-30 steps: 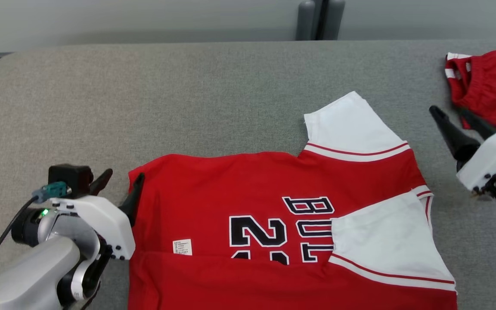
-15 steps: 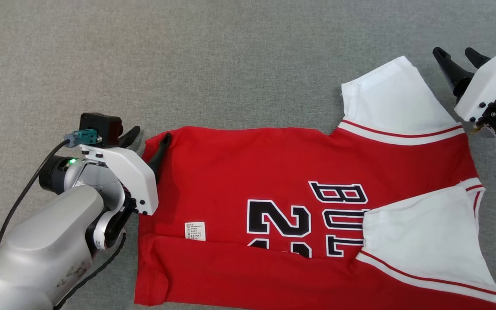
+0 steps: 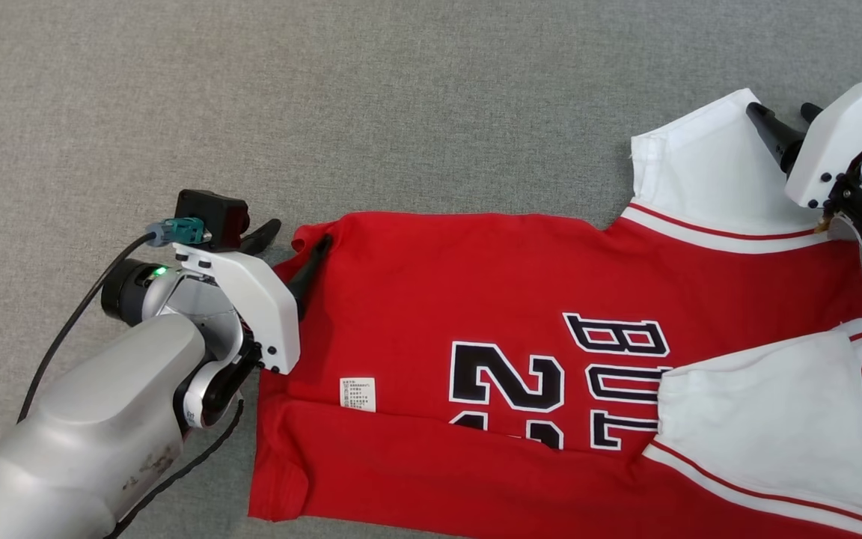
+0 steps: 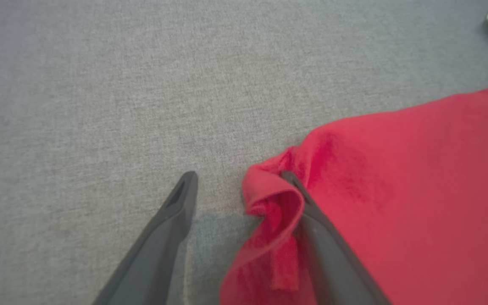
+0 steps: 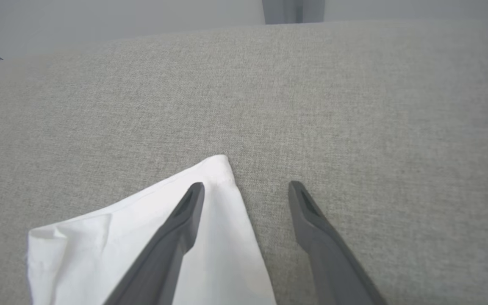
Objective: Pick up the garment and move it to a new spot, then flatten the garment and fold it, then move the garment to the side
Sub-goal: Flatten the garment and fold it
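Open right gripper (image 3: 778, 110) is now straddling the white sleeve (image 3: 700, 172), no longer beside the red jersey (image 3: 521, 299); open left gripper (image 3: 298, 232) is straddling the hem corner (image 4: 269, 199), likely before folding.

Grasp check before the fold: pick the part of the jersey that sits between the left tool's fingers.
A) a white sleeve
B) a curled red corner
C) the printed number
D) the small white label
B: in the left wrist view the left tool stands open, with the curled red corner of the jersey lying between its fingers.
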You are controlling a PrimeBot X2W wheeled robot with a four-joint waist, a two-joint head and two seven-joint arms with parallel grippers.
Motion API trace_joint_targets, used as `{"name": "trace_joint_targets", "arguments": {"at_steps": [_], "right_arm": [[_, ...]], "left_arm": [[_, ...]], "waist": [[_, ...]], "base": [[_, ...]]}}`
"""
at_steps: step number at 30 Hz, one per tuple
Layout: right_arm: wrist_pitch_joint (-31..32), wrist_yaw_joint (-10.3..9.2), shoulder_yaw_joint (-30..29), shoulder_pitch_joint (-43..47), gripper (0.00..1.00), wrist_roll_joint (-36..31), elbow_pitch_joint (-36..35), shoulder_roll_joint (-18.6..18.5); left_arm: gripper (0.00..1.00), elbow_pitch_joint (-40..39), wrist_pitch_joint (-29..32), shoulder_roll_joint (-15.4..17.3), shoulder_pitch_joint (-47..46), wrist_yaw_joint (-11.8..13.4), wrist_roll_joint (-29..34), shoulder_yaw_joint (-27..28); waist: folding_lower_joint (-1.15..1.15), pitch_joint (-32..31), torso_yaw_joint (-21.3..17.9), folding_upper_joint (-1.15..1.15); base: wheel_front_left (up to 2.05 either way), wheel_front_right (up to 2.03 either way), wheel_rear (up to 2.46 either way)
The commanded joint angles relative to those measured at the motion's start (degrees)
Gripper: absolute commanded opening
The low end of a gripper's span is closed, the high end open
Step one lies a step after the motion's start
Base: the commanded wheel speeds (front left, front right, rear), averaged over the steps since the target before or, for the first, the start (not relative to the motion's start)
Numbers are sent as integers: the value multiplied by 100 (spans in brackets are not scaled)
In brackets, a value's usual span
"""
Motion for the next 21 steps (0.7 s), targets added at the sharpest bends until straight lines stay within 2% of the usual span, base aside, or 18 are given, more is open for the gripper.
{"name": "trace_joint_targets", "arguments": {"at_steps": [1, 11, 12, 13, 14, 15, 17, 21], "right_arm": [[-64, 2, 70, -117, 100, 49, 99, -17], [26, 2, 546, -455, 100, 306, 563, 59], [21, 2, 583, -477, 85, 347, 588, 56], [16, 2, 638, -487, 50, 396, 601, 65], [25, 2, 700, -480, 27, 432, 612, 66], [18, 2, 747, -480, 0, 475, 624, 55], [-73, 2, 832, -496, 0, 550, 607, 20], [-361, 2, 958, -533, 0, 707, 574, -8]], "left_arm": [[100, -12, -19, -34, -89, -7, 66, -14], [99, -170, -45, -57, -158, 12, 138, -47], [89, -184, -42, -57, -161, 14, 138, -49], [77, -201, -36, -57, -156, 10, 136, -56], [63, -214, -26, -53, -149, 1, 134, -64], [38, -224, -26, -48, -139, -16, 125, -67], [0, -240, -39, -35, -126, -43, 119, -67], [0, -244, -144, 1, -125, -45, 139, -22]], "waist": [[0, 24, 20, 0], [0, 61, 106, 0], [0, 57, 111, 0], [0, 51, 115, 0], [0, 42, 116, 0], [0, 28, 117, 0], [0, 5, 115, 0], [0, -39, 91, 0]], "base": [[0, 0, 0], [0, 0, 0], [0, 0, 0], [0, 0, 0], [0, 0, 0], [0, 0, 0], [0, 0, 0], [0, 0, 0]]}}
